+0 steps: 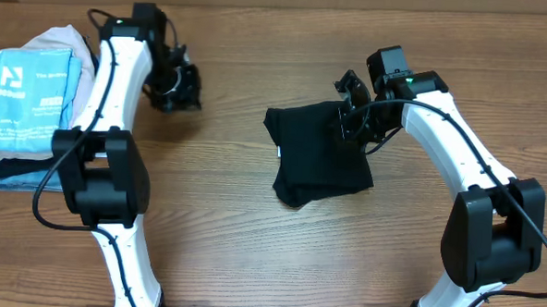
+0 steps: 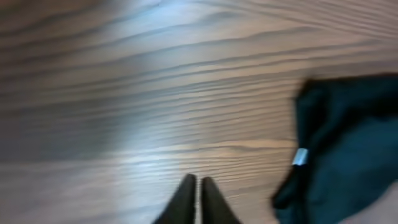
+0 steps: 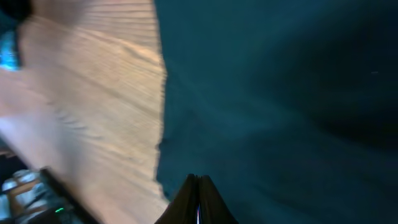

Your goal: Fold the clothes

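A black garment lies in a rough folded square in the middle of the wooden table. A small white tag shows on its left edge. My right gripper is over the garment's upper right part. In the right wrist view its fingers are shut, with the dark cloth spread below them, and I see no cloth between them. My left gripper is shut and empty over bare wood, well left of the garment. Its tips also show in the left wrist view.
A stack of folded clothes sits at the table's left edge, with a light blue printed piece on top, pale pink cloth behind it and a dark piece underneath. Both arm bases stand at the front edge.
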Robot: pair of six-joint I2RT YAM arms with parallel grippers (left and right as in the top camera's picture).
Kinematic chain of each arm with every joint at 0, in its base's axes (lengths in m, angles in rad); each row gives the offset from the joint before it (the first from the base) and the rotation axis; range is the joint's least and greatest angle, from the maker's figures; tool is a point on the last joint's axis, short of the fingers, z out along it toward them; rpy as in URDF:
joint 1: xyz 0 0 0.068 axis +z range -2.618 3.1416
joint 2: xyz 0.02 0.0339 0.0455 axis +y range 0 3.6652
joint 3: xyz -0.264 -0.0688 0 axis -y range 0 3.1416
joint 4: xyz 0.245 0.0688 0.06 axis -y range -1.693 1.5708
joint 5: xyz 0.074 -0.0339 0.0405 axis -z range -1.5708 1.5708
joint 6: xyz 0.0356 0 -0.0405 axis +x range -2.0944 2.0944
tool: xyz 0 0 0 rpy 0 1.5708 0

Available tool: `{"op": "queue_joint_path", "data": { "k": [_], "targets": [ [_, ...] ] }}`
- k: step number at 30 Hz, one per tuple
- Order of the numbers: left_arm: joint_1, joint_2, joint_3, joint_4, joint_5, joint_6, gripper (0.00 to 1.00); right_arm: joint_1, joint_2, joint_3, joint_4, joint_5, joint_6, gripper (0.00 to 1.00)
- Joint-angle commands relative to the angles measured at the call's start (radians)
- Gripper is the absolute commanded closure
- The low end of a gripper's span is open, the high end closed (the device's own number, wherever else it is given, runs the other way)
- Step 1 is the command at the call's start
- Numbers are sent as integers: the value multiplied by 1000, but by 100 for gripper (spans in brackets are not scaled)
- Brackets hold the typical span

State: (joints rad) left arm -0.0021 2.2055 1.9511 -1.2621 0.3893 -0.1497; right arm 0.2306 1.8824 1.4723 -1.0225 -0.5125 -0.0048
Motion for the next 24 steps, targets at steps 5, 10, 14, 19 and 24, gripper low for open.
{"op": "queue_joint_path", "data": {
  "k": [5,10,14,19,24],
  "targets": [
    [-298,-8,10,294,188,-32,96,-89,-8,19,45,137,-19,96],
    [-417,4,10,437,72,-76,96,-128,-6,19,64,126,-27,96],
    [-425,61,9,391,44,-75,96,-128,8,19,89,126,-29,96],
    [-419,155,8,345,-71,-58,96,-128,159,19,122,100,-75,96],
    [-417,186,11,341,-145,-46,96,-130,200,30,136,111,-108,96]
  ]
}}
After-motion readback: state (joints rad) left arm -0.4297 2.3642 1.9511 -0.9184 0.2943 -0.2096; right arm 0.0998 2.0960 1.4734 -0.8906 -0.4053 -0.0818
